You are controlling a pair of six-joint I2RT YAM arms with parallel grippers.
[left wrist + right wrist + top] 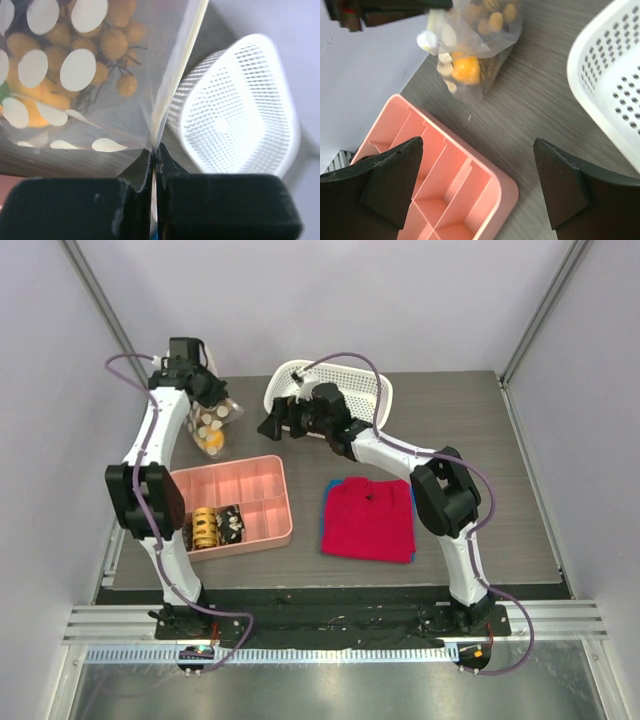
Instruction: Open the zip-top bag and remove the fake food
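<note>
My left tool (154,156) is shut tight on a thin edge of the zip-top bag (125,120), right at the corner where the whitish zip strip (182,60) ends. The bag hangs just past my tips. Inside it I see the fake food (114,44): tan-brown balls and an orange-yellow fruit (466,70). I cannot tell if the bag's bottom sits on the table (540,100) or hangs just over it. The bag is thin, crinkly and floppy. I think it is slippery too, so a pinch on the bare film may slide off. The zip strip is thicker, so I judge that is the best place to hold. The food looks light, but it makes the bag sag. My right tool (477,165) is wide open and holds nothing. It hovers over the table with the bag straight ahead of it. I think it should take the other lip of the mouth, so my two tools can pull apart. The white mesh basket (615,75) is just beside that tool, on the side away from my bases. The pink tray (445,180) is near it on the other side, and a red cloth (368,518) lies closer to my bases. The table is grey with fine lines, and pale walls stand close around.
</note>
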